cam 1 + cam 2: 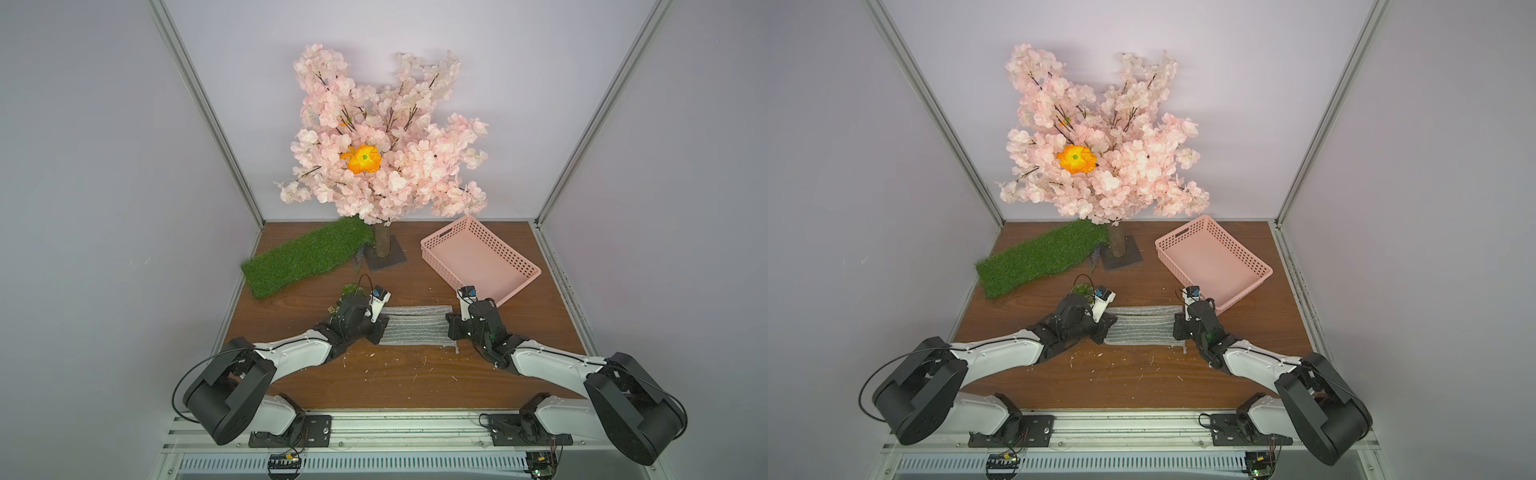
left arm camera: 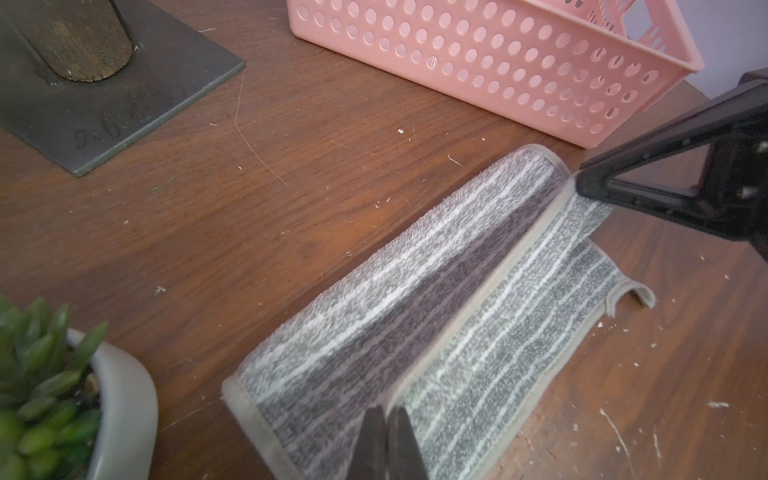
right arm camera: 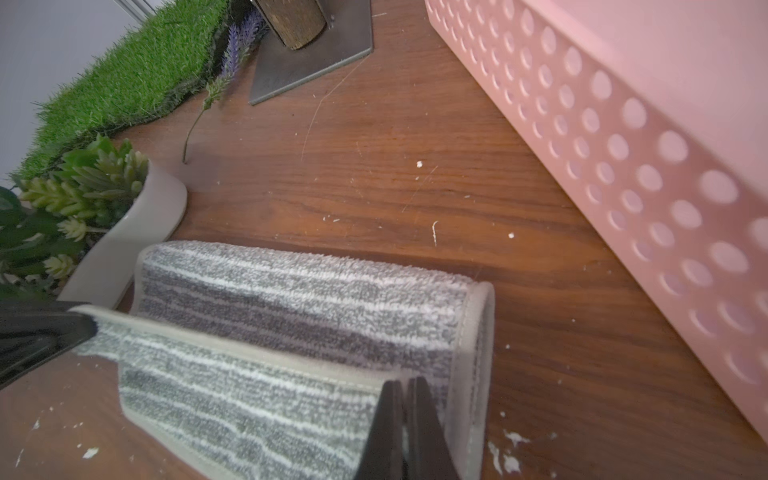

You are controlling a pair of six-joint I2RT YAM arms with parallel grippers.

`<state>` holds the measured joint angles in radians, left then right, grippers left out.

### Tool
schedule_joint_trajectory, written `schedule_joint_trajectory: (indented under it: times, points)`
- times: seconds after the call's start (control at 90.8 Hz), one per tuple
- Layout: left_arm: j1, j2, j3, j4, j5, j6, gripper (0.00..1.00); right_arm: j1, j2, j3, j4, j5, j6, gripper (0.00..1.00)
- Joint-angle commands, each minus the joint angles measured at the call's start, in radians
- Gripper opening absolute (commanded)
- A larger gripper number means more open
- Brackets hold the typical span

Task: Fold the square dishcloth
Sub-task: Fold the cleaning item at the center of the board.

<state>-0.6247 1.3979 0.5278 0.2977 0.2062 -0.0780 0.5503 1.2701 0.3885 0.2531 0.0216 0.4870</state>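
The soft grey square dishcloth [image 1: 415, 326] with thin whitish stripes and a pale taped hem lies on the brown wood-grain bench [image 1: 395, 382] near its middle, between the two arms and just short of the pink perforated plastic basket [image 1: 482, 257] that stands toward the far right corner. Both wrist views show one hemmed edge raised off the bench and carried partway over the rest of the cloth. The left gripper [image 2: 386, 424] has its jaws clamped together on one end of that raised hem [image 2: 478, 316], and the right gripper [image 3: 405, 399] pinches the other end likewise. The cloth looks light, limp and fuzzy, its raised hem nearly straight between the two grips, so it should drape wherever it is led and is unlikely to slip. The taped hem near the corners seems the firmest place to hold, and keeping it taut should help the edges meet squarely.
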Motion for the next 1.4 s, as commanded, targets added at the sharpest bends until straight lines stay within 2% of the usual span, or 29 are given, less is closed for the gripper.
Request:
schedule_joint_trajectory:
  times: [0.0, 0.308, 0.44, 0.572, 0.837, 0.925, 1.244, 1.387]
  points:
    - [-0.013, 0.0, -0.013, 0.003, 0.014, -0.013, 0.01, 0.01, -0.008, -0.011, 0.0, 0.015, 0.013, 0.01]
    - [-0.02, 0.004, -0.039, 0.018, 0.014, -0.029, 0.01, 0.02, -0.028, -0.024, -0.014, 0.022, 0.019, 0.04]
    - [-0.022, 0.003, -0.044, 0.018, 0.017, -0.032, 0.1, 0.021, -0.018, -0.035, -0.013, 0.018, 0.029, 0.07]
    - [-0.023, 0.001, -0.05, 0.02, 0.039, -0.04, 0.21, 0.023, -0.012, -0.042, -0.015, 0.018, 0.041, 0.15]
    - [-0.024, -0.046, -0.101, 0.054, 0.087, -0.081, 0.25, 0.023, -0.071, -0.044, -0.067, 0.033, 0.065, 0.33]
    - [-0.024, -0.067, -0.112, 0.066, 0.099, -0.095, 0.26, 0.023, -0.103, -0.046, -0.092, 0.046, 0.069, 0.36]
    - [-0.024, -0.094, -0.116, 0.056, 0.155, -0.104, 0.26, 0.023, -0.249, -0.039, -0.191, 0.093, 0.093, 0.37]
    - [-0.025, -0.108, -0.115, 0.038, 0.196, -0.103, 0.26, 0.023, -0.265, -0.023, -0.217, 0.092, 0.1, 0.33]
